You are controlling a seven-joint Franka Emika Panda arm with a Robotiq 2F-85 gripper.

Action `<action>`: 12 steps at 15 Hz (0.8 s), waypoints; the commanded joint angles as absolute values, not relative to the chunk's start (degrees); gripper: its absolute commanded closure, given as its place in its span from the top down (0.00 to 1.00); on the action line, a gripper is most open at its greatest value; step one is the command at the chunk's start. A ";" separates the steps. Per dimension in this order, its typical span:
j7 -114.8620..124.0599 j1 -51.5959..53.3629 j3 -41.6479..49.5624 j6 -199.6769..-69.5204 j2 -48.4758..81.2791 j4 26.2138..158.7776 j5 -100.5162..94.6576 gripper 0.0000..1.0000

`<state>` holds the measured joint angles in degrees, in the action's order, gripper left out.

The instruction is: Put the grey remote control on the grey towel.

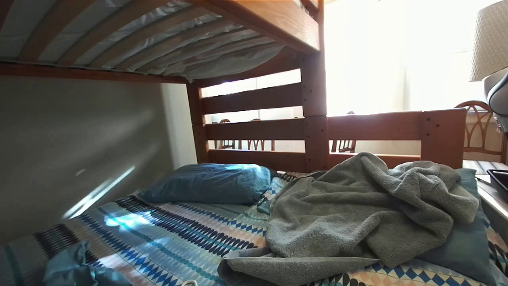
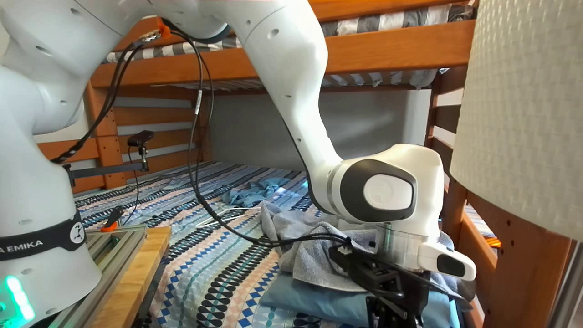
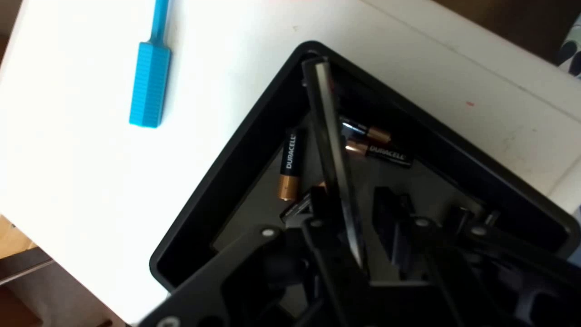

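Observation:
In the wrist view a slim dark bar with a pale silvery edge, apparently the grey remote control (image 3: 330, 131), slants in a black tray (image 3: 218, 162). Its buttons do not show. My gripper (image 3: 356, 207) is open with its fingers over the tray. The bar's lower part lies between the fingers, close against the left one, with a gap to the right one. In an exterior view the gripper (image 2: 394, 303) points down and its fingertips are cut off. The grey towel (image 1: 349, 214) lies rumpled on the bed; it also shows behind the gripper in an exterior view (image 2: 312, 259).
Several batteries (image 3: 289, 163) lie in the tray. A blue-handled tool (image 3: 150, 86) lies on the white tabletop (image 3: 213, 86). A lamp shade (image 2: 519, 114) hangs close to the arm. A blue pillow (image 1: 210, 184) and bunk-bed posts (image 1: 314, 119) stand around the bed.

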<state>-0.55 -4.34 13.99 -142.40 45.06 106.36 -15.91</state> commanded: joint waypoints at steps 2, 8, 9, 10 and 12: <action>-0.92 -4.48 14.13 -142.16 45.92 105.27 -17.11 0.01; 2.33 -2.93 15.07 -142.21 43.57 107.46 -16.99 0.05; 3.69 -2.06 15.70 -142.75 42.84 108.30 -17.50 0.05; 5.71 -0.86 16.71 -143.19 42.19 109.05 -18.13 0.05; 9.07 1.10 18.27 -143.39 40.97 110.22 -18.63 0.05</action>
